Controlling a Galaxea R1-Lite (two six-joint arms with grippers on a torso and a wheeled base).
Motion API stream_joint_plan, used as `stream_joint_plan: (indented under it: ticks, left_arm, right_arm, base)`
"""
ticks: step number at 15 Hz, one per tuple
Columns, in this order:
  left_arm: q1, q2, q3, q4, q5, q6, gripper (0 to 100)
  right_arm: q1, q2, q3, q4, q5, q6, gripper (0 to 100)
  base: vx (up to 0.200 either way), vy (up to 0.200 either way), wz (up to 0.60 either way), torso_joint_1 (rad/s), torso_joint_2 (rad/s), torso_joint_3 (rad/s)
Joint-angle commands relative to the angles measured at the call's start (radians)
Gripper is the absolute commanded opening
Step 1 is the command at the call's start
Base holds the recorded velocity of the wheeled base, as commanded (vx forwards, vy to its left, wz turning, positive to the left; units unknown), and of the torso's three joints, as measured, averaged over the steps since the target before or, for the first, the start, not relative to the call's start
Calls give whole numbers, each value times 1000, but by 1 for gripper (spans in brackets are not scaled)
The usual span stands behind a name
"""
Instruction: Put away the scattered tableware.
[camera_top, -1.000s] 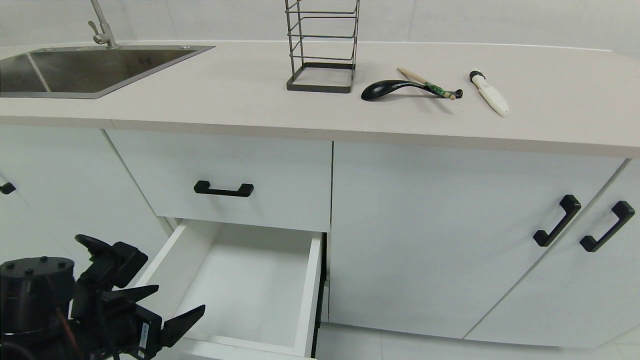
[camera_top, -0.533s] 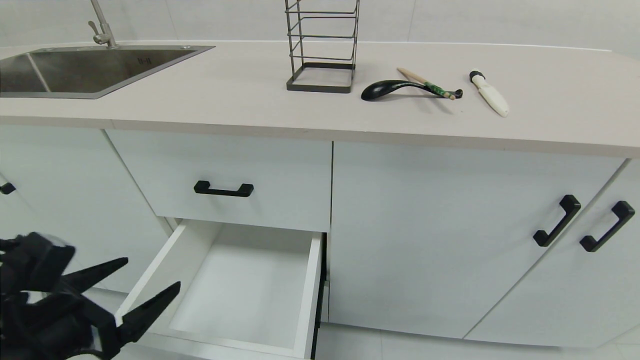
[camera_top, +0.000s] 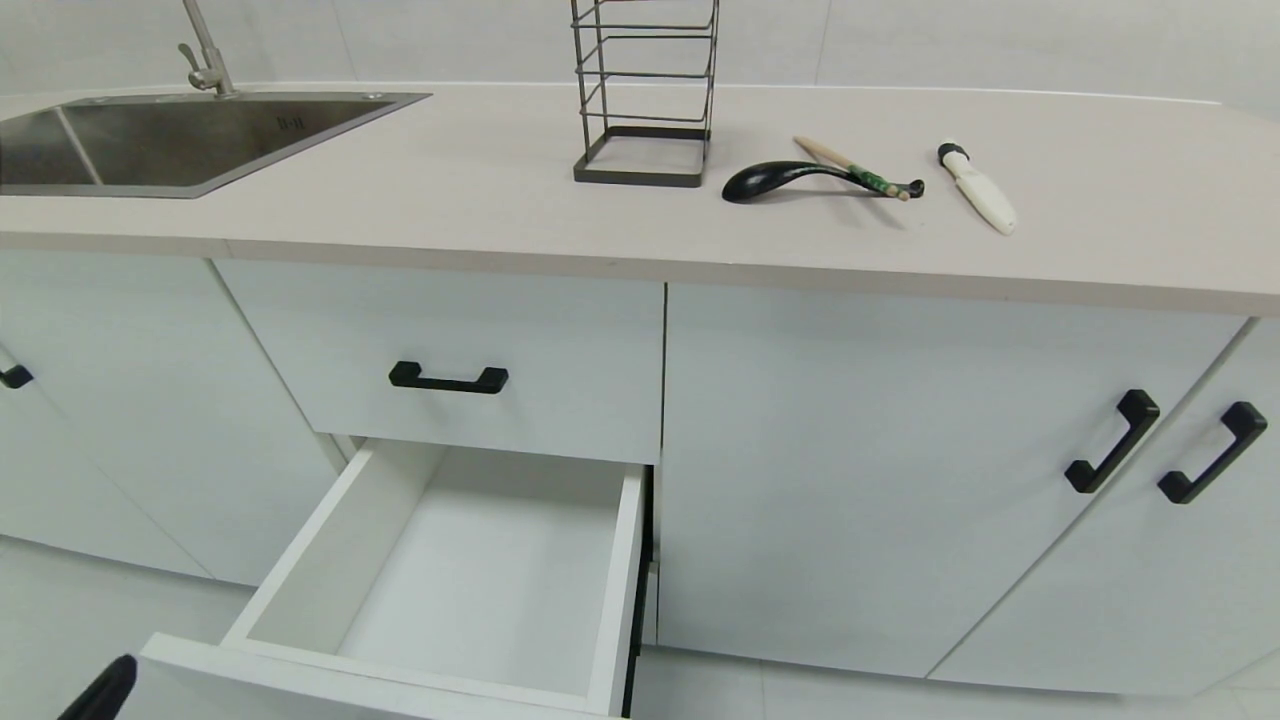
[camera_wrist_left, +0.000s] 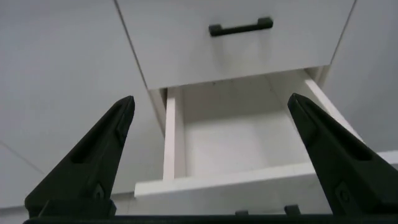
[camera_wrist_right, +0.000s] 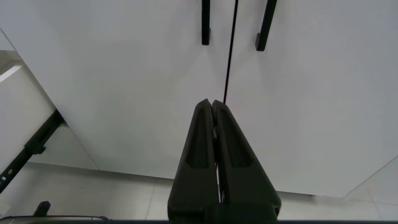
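Black spoon (camera_top: 765, 181) lies on the bench (camera_top: 450, 200), about midway between its front and back edges and right of centre, with a wooden chopstick (camera_top: 838, 158) across the end of its handle. A white utensil with a black cap (camera_top: 978, 187) lies just beside them, toward the bench's right end. All three are well apart from both of your claws, which sit low in front of the cabinets.

Your left gripper (camera_wrist_left: 210, 98) is spread wide. Its wrist view looks between the fingers (camera_wrist_left: 93, 162) into the open drawer (camera_wrist_left: 230, 137), pulled out beneath a shut drawer with a black handle (camera_wrist_left: 240, 27). The head view gives you one dark fingertip (camera_top: 100, 690) by that drawer's front left corner. It also gives you the bench top, with a wire rack (camera_top: 645, 95) standing just left of the spoon and a steel sink (camera_top: 180, 135) at the left end.

Your right gripper (camera_wrist_right: 212, 106) has its fingers pressed together with nothing between them. It faces two cupboard doors (camera_wrist_right: 124, 81) and their pair of black handles (camera_wrist_right: 205, 22).
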Motion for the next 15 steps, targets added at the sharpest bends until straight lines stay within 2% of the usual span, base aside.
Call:
stream_joint_plan:
  ticks: [1, 2, 3, 4, 7, 8, 9, 10, 15]
  left_arm:
    - [58, -220, 65, 102, -1, -2, 100]
    - [70, -266, 91, 139, -1, -1, 100]
    - [72, -329, 99, 246, -2, -2, 100]
    - [67, -342, 94, 300, 1, -16, 100]
    - [67, -342, 99, 297, 78, -59, 100]
    - [67, -342, 99, 301, 91, -84, 100]
    - [67, -342, 99, 301, 84, -97, 100]
    - [67, -342, 97, 303, 79, -127, 100]
    - [67, -342, 97, 303, 85, -131, 100]
  right_arm:
    - [0, 1, 0, 0, 0, 0, 0]
    - [0, 1, 0, 0, 0, 0, 0]
    - [0, 1, 0, 0, 0, 0, 0]
    - [0, 1, 0, 0, 0, 0, 0]
    - [0, 1, 0, 0, 0, 0, 0]
    - [0, 1, 0, 0, 0, 0, 0]
    - [0, 1, 0, 0, 0, 0, 0]
    - [0, 1, 0, 0, 0, 0, 0]
    - [0, 1, 0, 0, 0, 0, 0]
  base:
    - [0, 0, 0, 0, 0, 0]
    - [0, 0, 0, 0, 0, 0]
    - [0, 0, 0, 0, 0, 0]
    - [0, 0, 0, 0, 0, 0]
    - [0, 0, 0, 0, 0, 0]
    - [0, 0, 0, 0, 0, 0]
    - [0, 0, 0, 0, 0, 0]
    - [0, 0, 0, 0, 0, 0]
    - [0, 0, 0, 0, 0, 0]
